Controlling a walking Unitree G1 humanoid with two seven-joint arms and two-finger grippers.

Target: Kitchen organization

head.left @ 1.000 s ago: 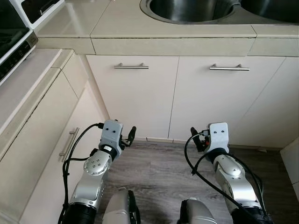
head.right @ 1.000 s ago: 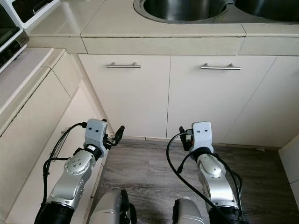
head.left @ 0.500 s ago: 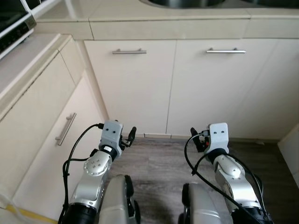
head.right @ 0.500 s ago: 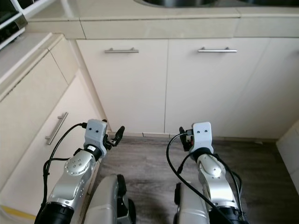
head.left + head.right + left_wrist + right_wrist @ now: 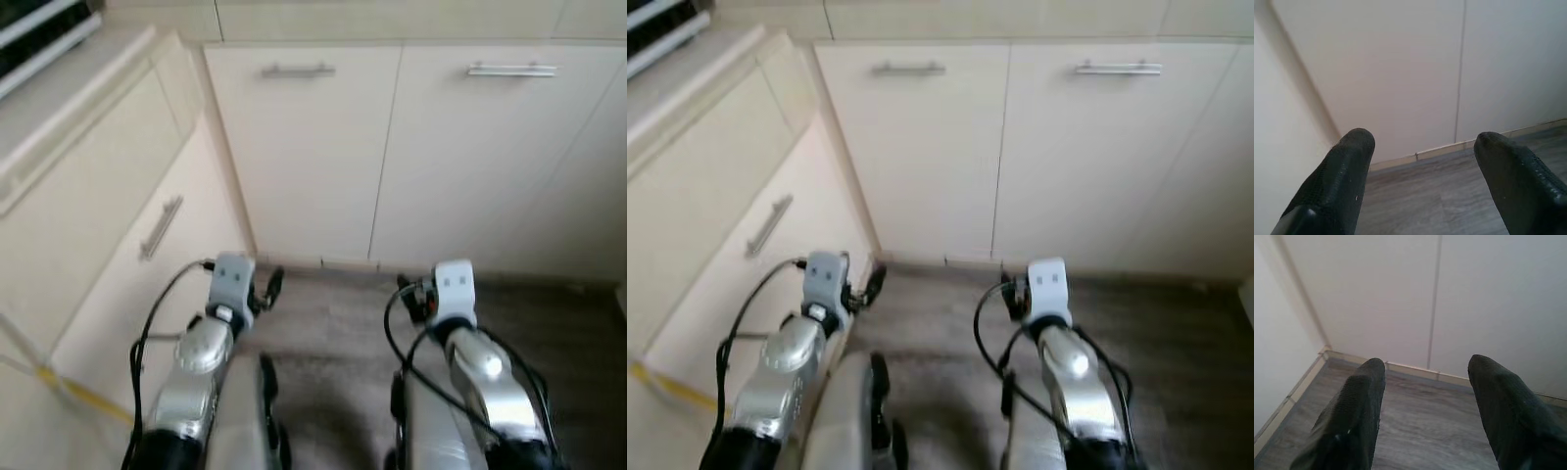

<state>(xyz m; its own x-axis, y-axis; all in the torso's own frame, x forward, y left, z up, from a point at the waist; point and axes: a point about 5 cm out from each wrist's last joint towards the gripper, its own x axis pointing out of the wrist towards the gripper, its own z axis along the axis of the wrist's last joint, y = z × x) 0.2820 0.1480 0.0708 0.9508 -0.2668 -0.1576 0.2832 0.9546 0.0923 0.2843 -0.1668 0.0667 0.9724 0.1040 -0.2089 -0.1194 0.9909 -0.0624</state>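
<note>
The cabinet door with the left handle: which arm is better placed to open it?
Probably the left. The left gripper is open and empty, low in front of that door, below its handle. The right gripper, also open, sits nearer the door with the right handle.

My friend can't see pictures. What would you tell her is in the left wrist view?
Two black fingers of the left gripper stand open, holding nothing. Past them are cream cabinet doors above a grey wood floor.
</note>
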